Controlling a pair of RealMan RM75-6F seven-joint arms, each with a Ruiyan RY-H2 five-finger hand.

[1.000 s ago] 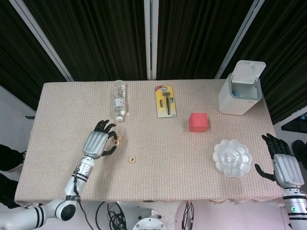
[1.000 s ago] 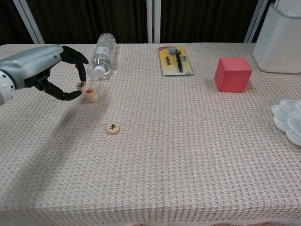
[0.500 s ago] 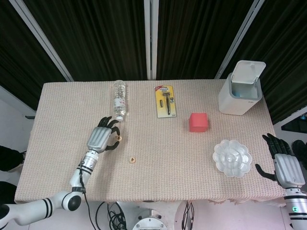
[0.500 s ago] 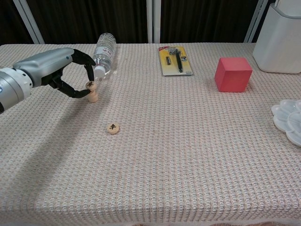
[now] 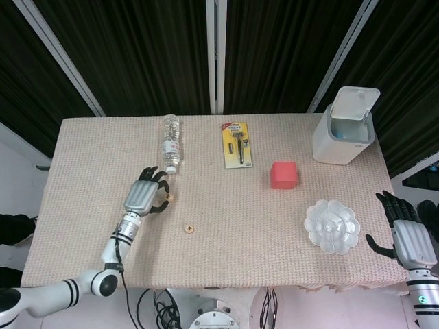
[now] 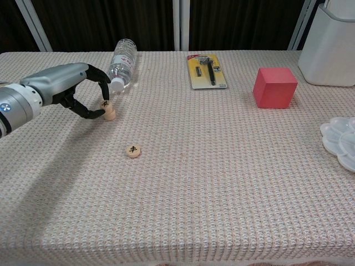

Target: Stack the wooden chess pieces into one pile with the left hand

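My left hand (image 6: 64,88) (image 5: 143,197) reaches in from the left of the table. Its thumb and a fingertip pinch a round wooden chess piece (image 6: 104,104) with a dark character on its face. The piece is tilted and sits on or against a second wooden piece (image 6: 111,114) (image 5: 169,198) that lies on the cloth. A third chess piece (image 6: 132,150) (image 5: 188,229) lies flat by itself, nearer the front and a little to the right. My right hand (image 5: 407,233) hangs off the table's right front corner, fingers apart, holding nothing.
A plastic water bottle (image 6: 122,61) lies just behind the left hand, its cap close to the fingers. Further right are a carded razor pack (image 6: 207,71), a red cube (image 6: 274,87), a white flower-shaped palette (image 6: 341,142) and a white lidded bin (image 5: 344,125).
The left hand has brought its pinched piece rightward and down, from clear of the second piece to resting on or against it. The lone piece and the right hand have not moved.
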